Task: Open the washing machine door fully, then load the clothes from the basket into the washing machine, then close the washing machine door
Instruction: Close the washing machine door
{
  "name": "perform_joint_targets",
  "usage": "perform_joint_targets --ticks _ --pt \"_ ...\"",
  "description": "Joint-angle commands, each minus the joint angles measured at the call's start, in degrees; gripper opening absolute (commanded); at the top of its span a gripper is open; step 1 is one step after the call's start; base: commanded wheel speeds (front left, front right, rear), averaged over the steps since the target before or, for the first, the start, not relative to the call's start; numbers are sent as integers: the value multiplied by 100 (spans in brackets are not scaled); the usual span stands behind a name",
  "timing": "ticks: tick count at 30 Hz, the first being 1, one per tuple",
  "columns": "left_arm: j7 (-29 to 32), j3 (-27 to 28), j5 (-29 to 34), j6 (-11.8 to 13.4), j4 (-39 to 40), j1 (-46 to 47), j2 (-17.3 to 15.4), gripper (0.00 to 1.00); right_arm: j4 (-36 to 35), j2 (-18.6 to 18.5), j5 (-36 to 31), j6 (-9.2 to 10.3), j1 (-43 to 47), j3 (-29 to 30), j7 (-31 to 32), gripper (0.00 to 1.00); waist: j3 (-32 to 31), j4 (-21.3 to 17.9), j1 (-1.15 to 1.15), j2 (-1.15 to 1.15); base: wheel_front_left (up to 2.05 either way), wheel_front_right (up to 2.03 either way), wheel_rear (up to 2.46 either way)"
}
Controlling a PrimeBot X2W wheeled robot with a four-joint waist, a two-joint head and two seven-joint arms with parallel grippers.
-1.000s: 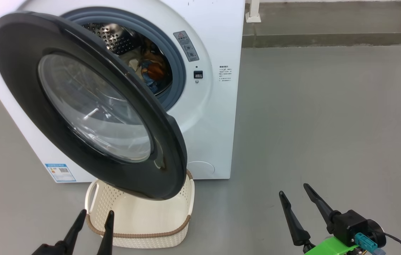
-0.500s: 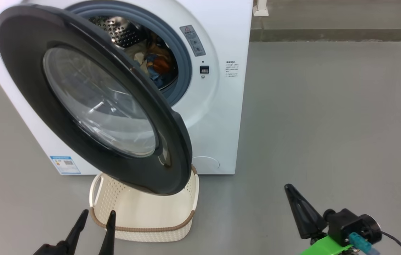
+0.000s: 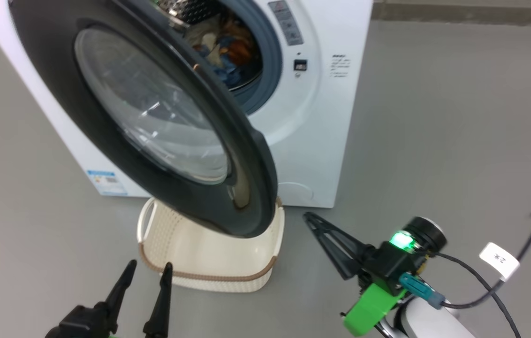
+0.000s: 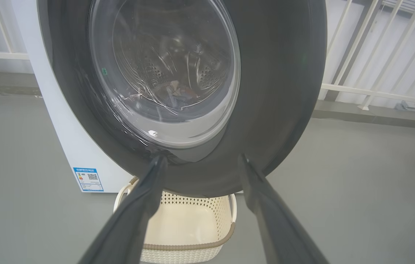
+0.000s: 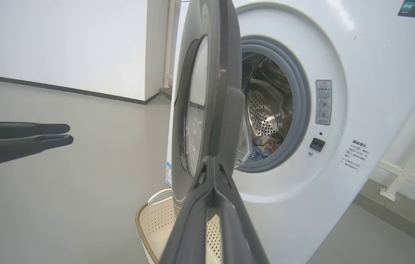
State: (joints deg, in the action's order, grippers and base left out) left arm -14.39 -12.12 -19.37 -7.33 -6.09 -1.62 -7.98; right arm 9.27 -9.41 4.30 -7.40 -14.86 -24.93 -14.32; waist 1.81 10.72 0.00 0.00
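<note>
The white washing machine (image 3: 322,141) stands with its round black door (image 3: 59,94) swung out towards me; the door's rim (image 5: 215,84) is edge-on in the right wrist view. Blue and orange clothes (image 3: 230,49) lie in the steel drum (image 5: 266,110). The cream basket (image 3: 209,277) sits on the floor under the door, its visible inside bare. My left gripper (image 3: 149,265) is open, just in front of the basket and below the door (image 4: 277,91). My right gripper (image 3: 310,218) is shut on nothing, pointing at the door's lower right edge, a short gap away.
Grey floor stretches wide to the right of the machine (image 3: 458,117). A white railing (image 4: 357,55) runs behind. A black cable with a white tag (image 3: 500,258) hangs by my right wrist. My left gripper (image 5: 53,134) shows at the left of the right wrist view.
The right gripper closed its fingers and swung left, towards the door's lower edge. The head camera tilted, shifting the whole picture. The left gripper stayed open.
</note>
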Motion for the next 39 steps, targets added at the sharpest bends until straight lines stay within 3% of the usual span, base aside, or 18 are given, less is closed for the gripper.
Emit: perform_joint_targets --ticks 1,6,12,22,39 --pt "-61 140 -6 -15 81 310 -19 100 -79 -35 129 -9 -314 -312 -68 0 255 272 0 0 0 0 0" --pt "-61 -10 -55 -15 20 520 42 100 174 -240 365 -9 -891 -1032 -68 0 536 610 0 0 0 0 0" --pt "-61 -154 -81 -15 -12 756 121 100 524 -352 620 -9 -1370 -1359 -68 0 823 969 0 0 0 0 0" --pt "-61 -193 -117 -15 -51 960 219 100 933 -225 730 -9 -1625 -1114 -68 0 1132 1215 0 0 0 0 0" --pt "-61 -294 -103 -15 -30 1369 348 100 1187 -347 710 -9 -2104 -609 -68 0 1760 1228 0 0 0 0 0"
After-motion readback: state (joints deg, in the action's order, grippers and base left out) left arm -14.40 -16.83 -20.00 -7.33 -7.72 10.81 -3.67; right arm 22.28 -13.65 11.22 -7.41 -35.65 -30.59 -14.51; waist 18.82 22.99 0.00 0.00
